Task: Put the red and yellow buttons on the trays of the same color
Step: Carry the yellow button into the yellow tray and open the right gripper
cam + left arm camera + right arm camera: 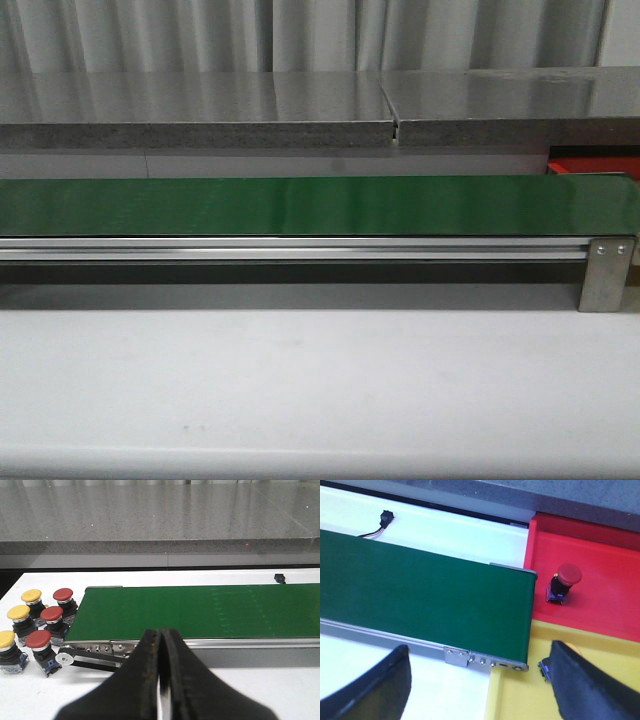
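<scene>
While my left claw (pixel 161 680) hung clenched on nothing, its two dark fingers pressed flat together, it sat just short of the belt's (pixel 200 611) near rail. Off the belt's end on that side, on the white table (pixel 260 690), stood a cluster of loose buttons. Three were red: one (pixel 63 595) nearest the belt's far corner, one (pixel 51 614) beside the belt's edge, one (pixel 38 640) close to the roller (pixel 63 658). Three were yellow: one (pixel 31 596) behind the reds, one (pixel 18 613) next to it, one (pixel 6 641) at the frame's edge, farthest from the belt. None of them touched the belt.

My right claw (pixel 480 690) stood released, its fingers (pixel 375 690) wide apart with nothing between them, straddling the belt's other end. Past that end lay the red tray (pixel 600 550), and one red button (pixel 565 580) stood tilted inside it, near the side facing the belt. Just beside the red tray, touching it along one edge, lay the yellow tray (pixel 520 700). A small dark part (pixel 544 671) with something yellow on top peeked from behind my finger over the yellow tray; I could not tell whether it was a button. A black plug (pixel 384 518) on a thin wire lay on the table beyond the belt.

From the front, neither claw showed, only the belt and a red corner (pixel 590 165) behind its right end.
</scene>
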{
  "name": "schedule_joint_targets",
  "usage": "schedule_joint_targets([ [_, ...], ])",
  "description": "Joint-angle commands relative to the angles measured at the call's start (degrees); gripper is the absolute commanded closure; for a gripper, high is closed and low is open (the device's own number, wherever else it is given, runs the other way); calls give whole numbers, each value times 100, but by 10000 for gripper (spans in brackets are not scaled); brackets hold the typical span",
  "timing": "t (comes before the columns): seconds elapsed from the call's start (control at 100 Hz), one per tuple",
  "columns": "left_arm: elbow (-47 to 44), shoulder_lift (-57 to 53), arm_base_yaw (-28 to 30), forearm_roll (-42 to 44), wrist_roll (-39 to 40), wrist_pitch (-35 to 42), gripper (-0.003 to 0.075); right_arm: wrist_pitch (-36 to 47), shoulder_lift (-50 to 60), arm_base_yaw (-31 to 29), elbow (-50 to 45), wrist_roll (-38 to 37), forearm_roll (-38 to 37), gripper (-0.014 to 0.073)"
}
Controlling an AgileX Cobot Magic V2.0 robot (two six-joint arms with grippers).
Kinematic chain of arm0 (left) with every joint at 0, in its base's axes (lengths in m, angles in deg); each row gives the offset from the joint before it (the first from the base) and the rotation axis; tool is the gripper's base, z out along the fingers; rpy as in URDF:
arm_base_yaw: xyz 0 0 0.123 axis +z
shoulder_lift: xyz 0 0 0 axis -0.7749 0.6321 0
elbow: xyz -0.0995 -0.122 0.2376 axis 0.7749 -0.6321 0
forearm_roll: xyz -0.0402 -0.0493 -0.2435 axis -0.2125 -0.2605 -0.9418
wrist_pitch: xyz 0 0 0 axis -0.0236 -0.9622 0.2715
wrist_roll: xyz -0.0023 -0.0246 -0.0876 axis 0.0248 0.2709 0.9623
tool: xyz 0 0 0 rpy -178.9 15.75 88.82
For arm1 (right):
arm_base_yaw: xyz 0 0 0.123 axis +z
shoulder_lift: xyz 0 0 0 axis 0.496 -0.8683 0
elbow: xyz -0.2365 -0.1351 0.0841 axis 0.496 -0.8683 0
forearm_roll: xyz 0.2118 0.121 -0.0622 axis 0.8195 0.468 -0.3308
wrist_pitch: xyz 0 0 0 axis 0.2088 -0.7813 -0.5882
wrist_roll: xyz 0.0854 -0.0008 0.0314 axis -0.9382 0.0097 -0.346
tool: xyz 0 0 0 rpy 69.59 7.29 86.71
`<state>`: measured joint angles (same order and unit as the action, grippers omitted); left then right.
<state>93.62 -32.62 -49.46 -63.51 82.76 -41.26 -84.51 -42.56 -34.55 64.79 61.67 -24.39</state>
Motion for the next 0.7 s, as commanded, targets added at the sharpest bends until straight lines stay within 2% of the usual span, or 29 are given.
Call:
schedule_joint_targets([
  [0.0,137,51,-38,-95,15,463,741,386,453,17,-190,74,-43,28],
  [0.3,137,51,-38,-95,15,463,741,529,1820,17,-1308,74,-37,32],
  [0.37,137,51,-38,-95,15,463,741,649,1984,17,-1433,74,-37,64],
  [0.42,137,51,-38,-95,15,463,741,697,2042,17,-1479,74,-37,125],
  [0.49,137,51,-38,-95,15,463,741,697,2060,17,-1483,74,-37,259],
  [0.61,137,51,-38,-95,15,463,741,697,2060,17,-1483,74,-37,559],
  [0.69,137,51,-38,-95,15,463,741,712,2060,17,-1483,74,-37,715],
])
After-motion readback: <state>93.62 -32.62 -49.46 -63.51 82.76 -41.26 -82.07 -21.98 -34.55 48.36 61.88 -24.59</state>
